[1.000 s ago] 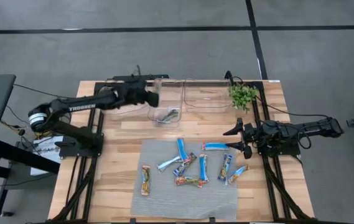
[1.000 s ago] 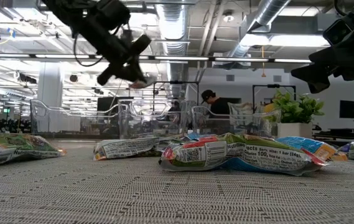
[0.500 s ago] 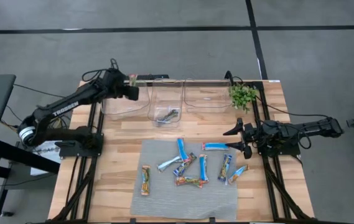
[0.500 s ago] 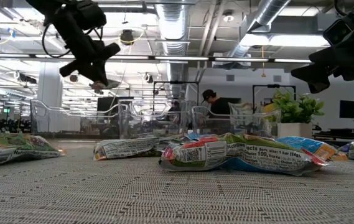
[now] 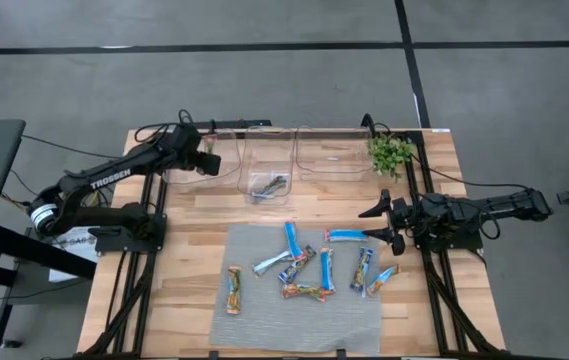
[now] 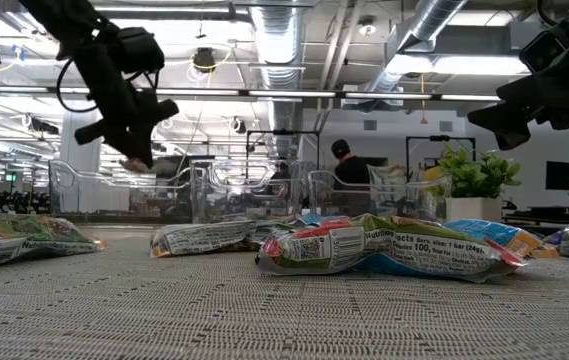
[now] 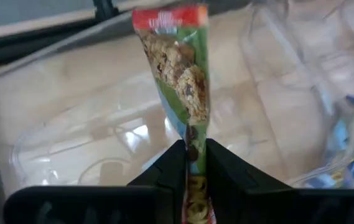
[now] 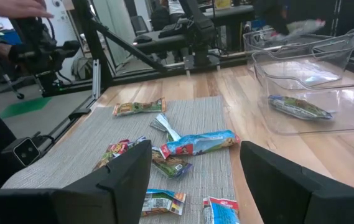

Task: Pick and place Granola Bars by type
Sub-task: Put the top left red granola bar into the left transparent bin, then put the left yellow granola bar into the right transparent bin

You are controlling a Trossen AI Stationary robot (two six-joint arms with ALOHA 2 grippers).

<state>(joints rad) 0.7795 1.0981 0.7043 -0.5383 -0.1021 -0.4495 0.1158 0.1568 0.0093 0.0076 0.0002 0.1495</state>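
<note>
L claw clamped on granola bar above leftmost clear bin, R claw wide open, empty, by mat's right edge

A wooden table carries a grey mat, clear bins and a plant.

Granola Bars lie on the mat, bins behind.

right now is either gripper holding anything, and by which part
The left gripper pinches a green-wrapped granola bar near one end, over the leftmost clear bin. The right gripper is open and holds nothing, beside the mat.
</note>
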